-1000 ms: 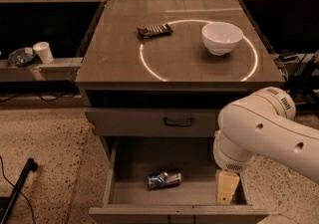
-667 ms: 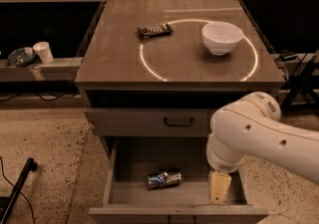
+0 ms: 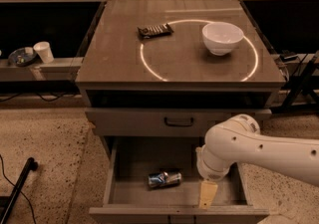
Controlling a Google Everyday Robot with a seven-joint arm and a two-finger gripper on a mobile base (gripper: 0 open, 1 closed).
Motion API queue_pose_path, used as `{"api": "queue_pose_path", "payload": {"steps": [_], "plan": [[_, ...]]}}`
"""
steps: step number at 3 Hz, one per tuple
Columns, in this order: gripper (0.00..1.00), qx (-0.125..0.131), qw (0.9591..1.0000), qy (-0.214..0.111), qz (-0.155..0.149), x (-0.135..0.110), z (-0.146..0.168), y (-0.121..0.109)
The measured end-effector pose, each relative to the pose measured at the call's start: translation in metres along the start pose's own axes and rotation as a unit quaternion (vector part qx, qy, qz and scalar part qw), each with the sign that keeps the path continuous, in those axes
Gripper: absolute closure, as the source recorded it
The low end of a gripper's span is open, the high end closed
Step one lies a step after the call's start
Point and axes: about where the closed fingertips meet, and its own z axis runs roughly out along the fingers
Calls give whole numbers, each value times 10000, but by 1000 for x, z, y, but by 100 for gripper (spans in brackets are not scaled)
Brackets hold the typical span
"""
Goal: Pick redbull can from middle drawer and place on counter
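— Where is the small slim silver-and-blue metal drink can (image 3: 164, 179) to be found?
— It is seen lying on its side on the flat floor of the wide shallow grey middle drawer (image 3: 139, 161), which is pulled out. The can is set near the drawer's front, about midway between the side walls.
— And the gripper (image 3: 208, 195)?
— It is held low inside the same drawer, toward the front right corner as pictured, under the bulky white arm (image 3: 249, 148). How the jaws stand cannot be told, and nothing is seen to be held.
— Which way is the can set from it?
— The can is found to the picture's left of the gripper, near but apart, with bare drawer floor between them. Its long axis is laid roughly along the drawer front, tipped a little, so that one end is turned toward the gripper.
— What is called for next, then?
— A sideways shift toward the can is judged to be needed, with the jaws closed across the narrow body rather than end to end. A roll is risked if the can is nudged first.
— And the broad glossy grey-brown bench (image 3: 114, 54)?
— Nothing is yet lifted toward it. A round white bowl (image 3: 223, 38) and a dark flat snack wrapper (image 3: 155, 30) are seen on it, at the thin white circle
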Motion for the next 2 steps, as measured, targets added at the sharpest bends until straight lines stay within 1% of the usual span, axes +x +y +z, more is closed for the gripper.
{"api": "queue_pose_path", "payload": {"steps": [1,2], "plan": [[19,-94,9998,-168,-14,-2,42,-4],[30,15,9991,-377,-173,-13,68,-14]]}}
